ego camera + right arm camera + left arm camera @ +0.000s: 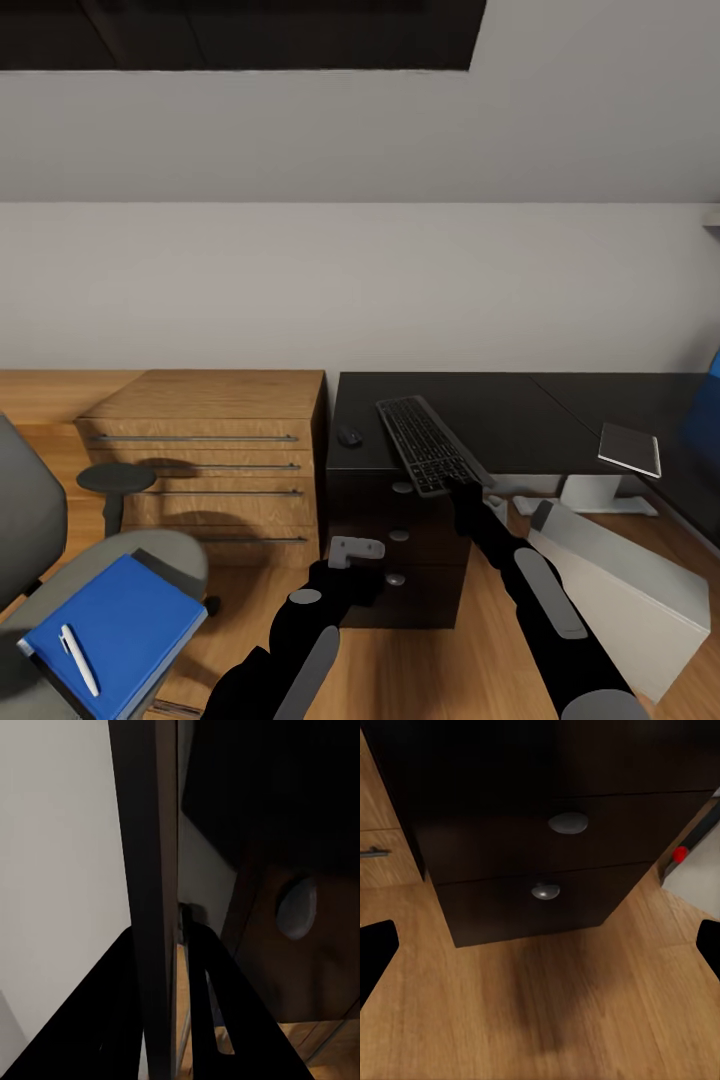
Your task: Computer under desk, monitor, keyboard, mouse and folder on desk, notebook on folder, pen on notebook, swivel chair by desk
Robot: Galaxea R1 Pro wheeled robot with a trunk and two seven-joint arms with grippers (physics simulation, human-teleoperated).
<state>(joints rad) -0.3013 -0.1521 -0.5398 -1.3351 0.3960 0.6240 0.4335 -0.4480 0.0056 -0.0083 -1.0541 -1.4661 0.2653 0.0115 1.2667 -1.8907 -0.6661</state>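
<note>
Right hand pinches the near end of the keyboard; in the right wrist view we see the slab edge-on between the two black fingers, so it's clamped on it. The keyboard lies at an angle on the glossy black table, its near end sticking out past the front edge.

Left hand hangs low in front of the dark drawer pedestal under the table, fingers spread, nothing between them; in the left wrist view we see its tips at both picture edges, with round drawer knobs and wood floor ahead.

Mouse sits on the table near its left end, just left of the keyboard, apart from it.

Blue folder rests on the grey swivel chair seat at lower left, with the white pen lying on top of it. A dark edge shows under the folder's far side; we can't tell what it is.

Computer tower lies tilted on the floor right of the pedestal; its red dot shows in the left wrist view.

A small flat grey panel sits on the right part of the table. Light wooden drawer unit stands left of the table, with a narrow gap between them.
</note>
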